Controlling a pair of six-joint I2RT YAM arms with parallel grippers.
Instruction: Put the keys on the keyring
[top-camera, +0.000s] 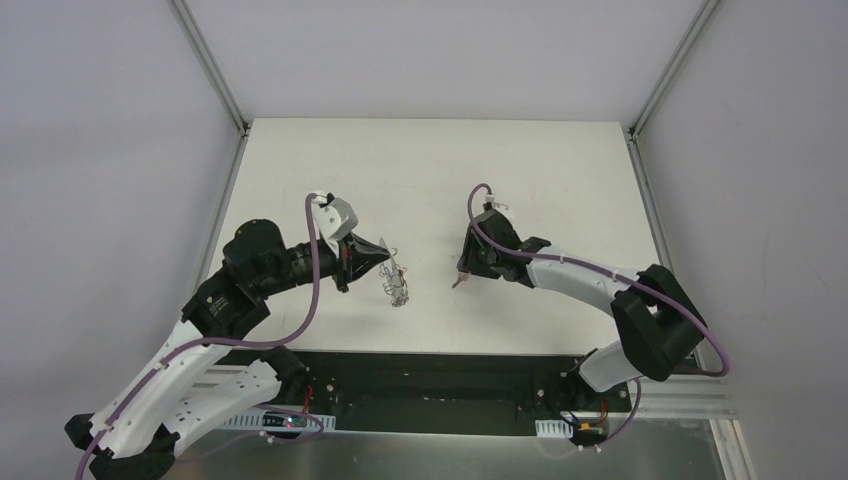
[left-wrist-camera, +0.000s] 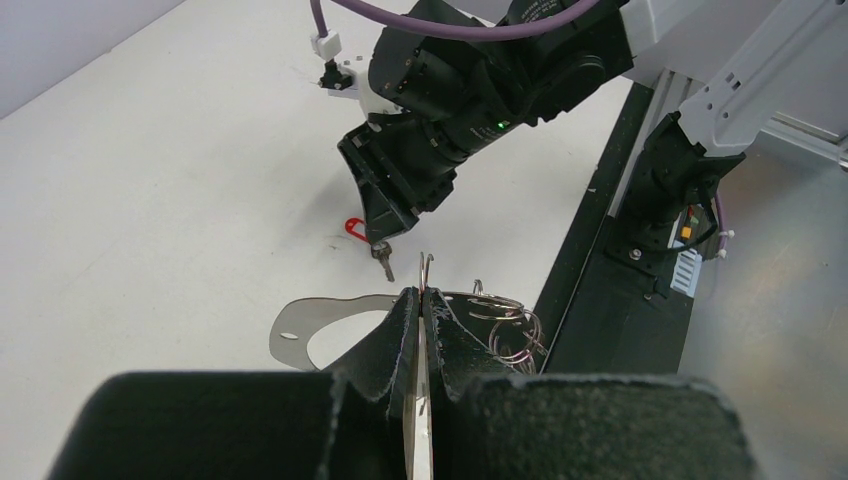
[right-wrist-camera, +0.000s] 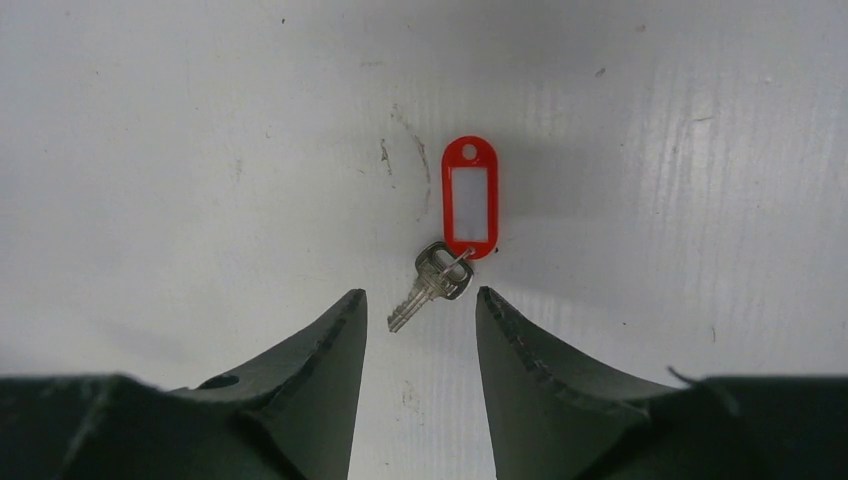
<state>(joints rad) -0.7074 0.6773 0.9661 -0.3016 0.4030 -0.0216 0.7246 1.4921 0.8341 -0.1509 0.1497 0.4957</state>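
Right gripper, fingers spread, hovers over the key lying flat on the table right of centre (red tag attached), left gripper clamped on the keyring at left; risk: they skid off the thin blade or nip only the tag.

no writing, brand, number or sign can be read in any view. the only label in sight is the white insert in the red key tag, which lies on the desk in the right wrist view, and it shows plain white.
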